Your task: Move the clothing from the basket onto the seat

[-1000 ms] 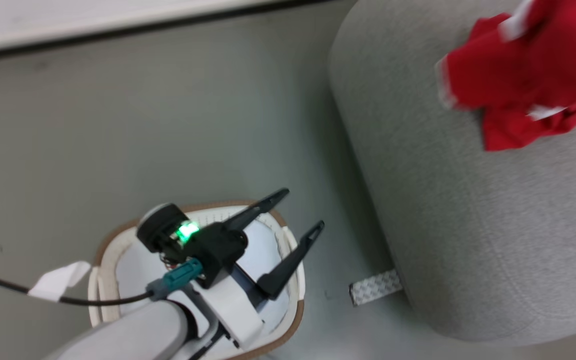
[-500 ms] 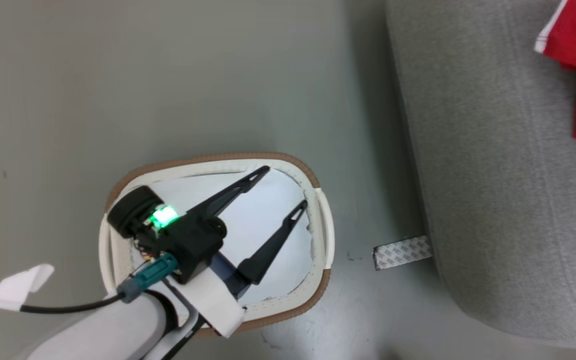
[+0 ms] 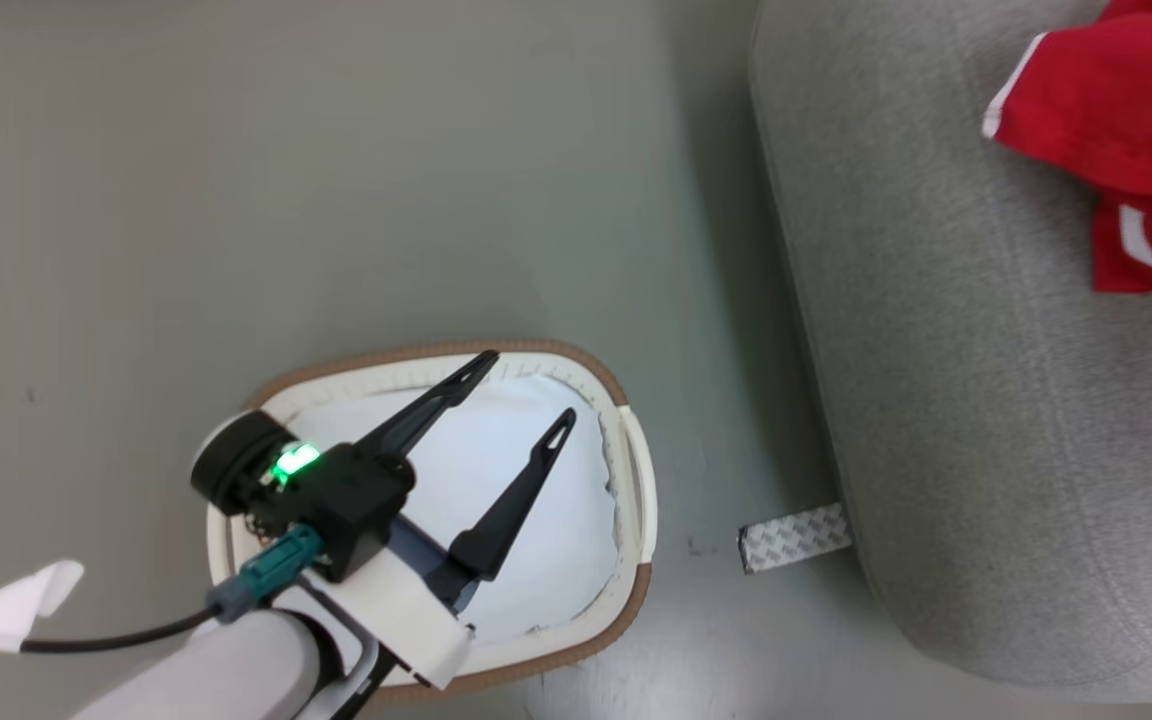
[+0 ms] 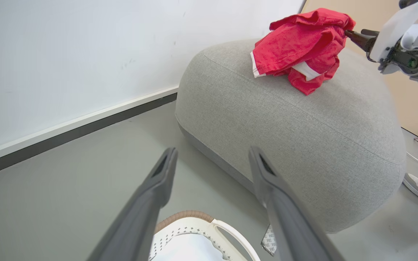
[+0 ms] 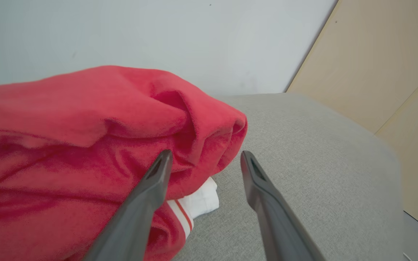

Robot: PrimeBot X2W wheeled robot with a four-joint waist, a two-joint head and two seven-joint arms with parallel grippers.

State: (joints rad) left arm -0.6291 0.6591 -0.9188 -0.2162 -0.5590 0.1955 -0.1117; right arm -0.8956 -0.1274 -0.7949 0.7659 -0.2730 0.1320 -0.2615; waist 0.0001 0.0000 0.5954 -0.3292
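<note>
The clothing (image 4: 299,47), a bunched heap of soft bright red fabric with white trim, lies on top of the seat (image 4: 303,119), a large rounded sofa upholstered in light grey fabric. The right end effector (image 5: 205,156) hangs just beside the heap, its two long dark fingers spread wide with nothing gripped between them. One finger is at the edge of the red folds, though whether it touches them I cannot tell; the other is over bare upholstery. Well apart from the heap, the left end effector (image 3: 529,385) hovers over the basket (image 3: 436,352), a cream-white perforated plastic tub with a brown rim, which stands on the grey floor (image 3: 236,200) near the seat's base. Its fingers are likewise fully parted and hold nothing.
</note>
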